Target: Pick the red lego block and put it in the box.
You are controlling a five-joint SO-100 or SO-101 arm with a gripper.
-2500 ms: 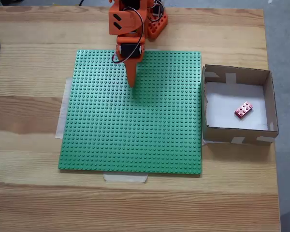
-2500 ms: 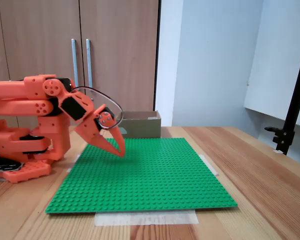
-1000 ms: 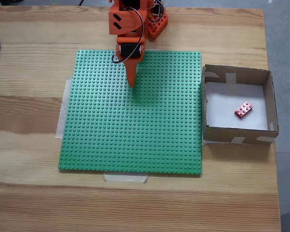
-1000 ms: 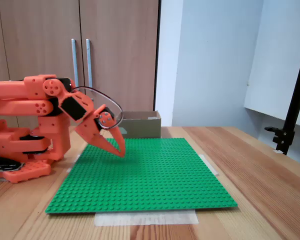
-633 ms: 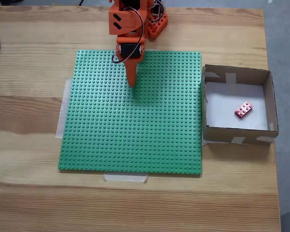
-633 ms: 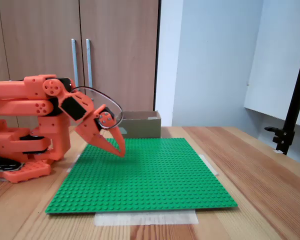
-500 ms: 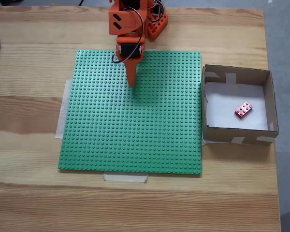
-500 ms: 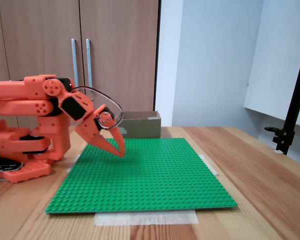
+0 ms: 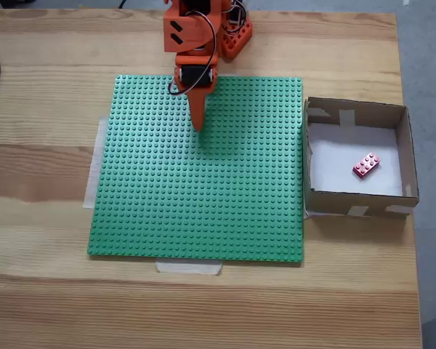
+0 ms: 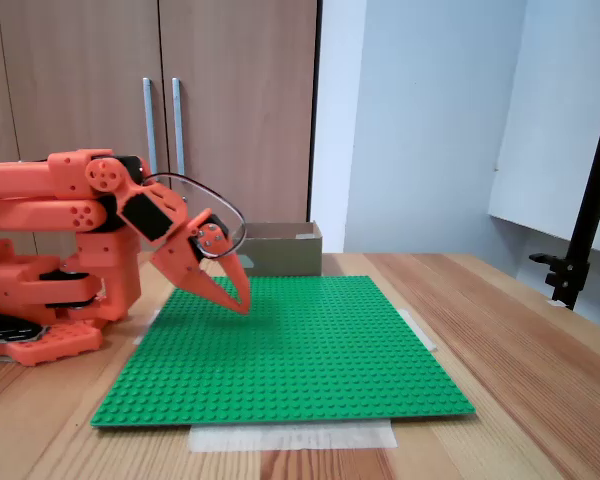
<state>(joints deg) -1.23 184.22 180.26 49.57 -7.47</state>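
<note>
The red lego block point(image 9: 366, 165) lies on the white floor of the box point(image 9: 357, 110), right of the green baseplate in a fixed view from above. From the low side, the box point(image 10: 280, 250) shows as a brown wall behind the plate, its inside hidden. My orange gripper point(image 9: 198, 126) point(image 10: 244, 305) is shut with nothing in it. Its tip points down just above the baseplate's far-left part, well away from the box.
A large green studded baseplate point(image 9: 196, 189) point(image 10: 300, 350) is taped to the wooden table. The arm's orange base point(image 10: 40, 300) stands at the plate's far edge. A black stand point(image 10: 580, 230) rises at the right of the side view.
</note>
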